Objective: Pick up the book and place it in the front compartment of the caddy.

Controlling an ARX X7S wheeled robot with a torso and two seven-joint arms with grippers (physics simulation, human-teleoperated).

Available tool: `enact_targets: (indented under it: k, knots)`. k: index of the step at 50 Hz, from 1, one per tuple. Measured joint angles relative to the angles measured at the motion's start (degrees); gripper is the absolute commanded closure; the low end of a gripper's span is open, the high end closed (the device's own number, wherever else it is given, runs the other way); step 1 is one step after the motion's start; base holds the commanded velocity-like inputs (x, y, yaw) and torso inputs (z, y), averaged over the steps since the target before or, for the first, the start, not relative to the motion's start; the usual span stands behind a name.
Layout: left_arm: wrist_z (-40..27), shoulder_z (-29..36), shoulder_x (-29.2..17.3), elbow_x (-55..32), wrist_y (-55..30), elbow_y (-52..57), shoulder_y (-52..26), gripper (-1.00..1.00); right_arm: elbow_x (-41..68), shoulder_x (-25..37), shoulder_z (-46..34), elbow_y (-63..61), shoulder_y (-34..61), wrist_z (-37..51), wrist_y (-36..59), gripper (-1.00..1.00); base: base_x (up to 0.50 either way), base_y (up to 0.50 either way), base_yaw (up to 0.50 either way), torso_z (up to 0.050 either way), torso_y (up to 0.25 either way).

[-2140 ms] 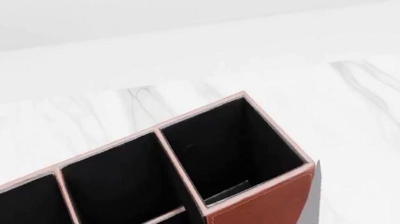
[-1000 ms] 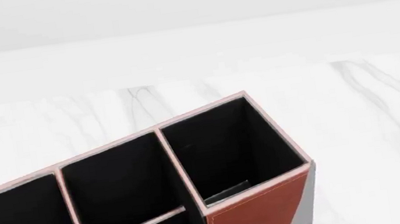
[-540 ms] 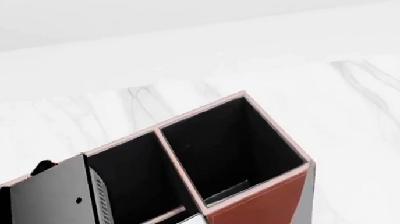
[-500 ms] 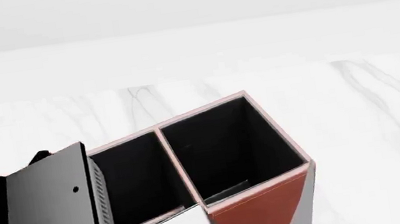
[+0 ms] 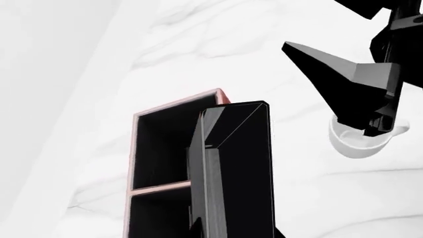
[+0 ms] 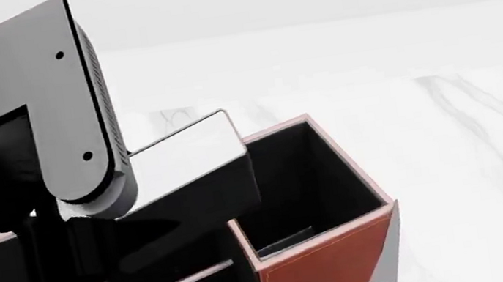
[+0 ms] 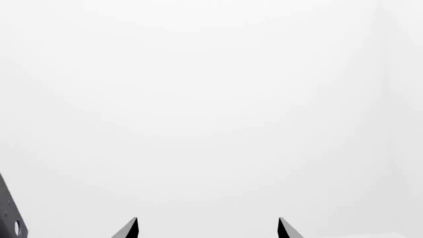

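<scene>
The left arm [image 6: 32,120] fills the near left of the head view, a big grey-black block hanging over the caddy [image 6: 324,267]. Below it the book [image 6: 191,171] is up in the air, tilted, its pale face catching the light, one end jutting out from under the arm and over the caddy's open cells. From the left wrist camera the book [image 5: 238,173] reads as a tall black slab standing right in front of the lens, its lower end out of shot at the frame's edge, where the left gripper's jaws just show, one on each side of it; whether they clamp the book I cannot tell for sure from here. Behind the slab the caddy's [image 5: 142,163] pale rim and black lining show, with a cross divider [image 5: 158,187] between two cells. The book overlaps that opening in this view, but how deep it sits, or which cell it is over, I cannot tell.

Off to one side a white mug [image 5: 360,144] sits on the marble table [image 6: 447,128], partly hidden by a black robot part [image 5: 350,79].

The right gripper [image 7: 207,230] shows only two dark fingertips [image 7: 130,229], set well apart, nothing between them, facing blank white.
</scene>
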Motion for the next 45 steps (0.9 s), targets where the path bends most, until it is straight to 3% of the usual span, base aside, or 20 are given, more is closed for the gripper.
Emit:
enact_targets:
  k: [16, 45]
  knots:
    - [6.89, 7.28, -0.22, 6.82, 3.37, -4.5, -3.31, 1.0, 0.47, 0.28, 0.11, 0.16, -0.15, 0.24, -0.44, -1.0, 0.0, 0.0, 0.0, 0.0, 0.001]
    - [9.22, 15.56, -1.94, 14.64, 10.34, -8.17, 3.49, 1.0, 0.87, 0.78, 0.17, 0.36, -0.32, 0.91, -0.68, -1.0, 0.0, 0.0, 0.0, 0.001, 0.001]
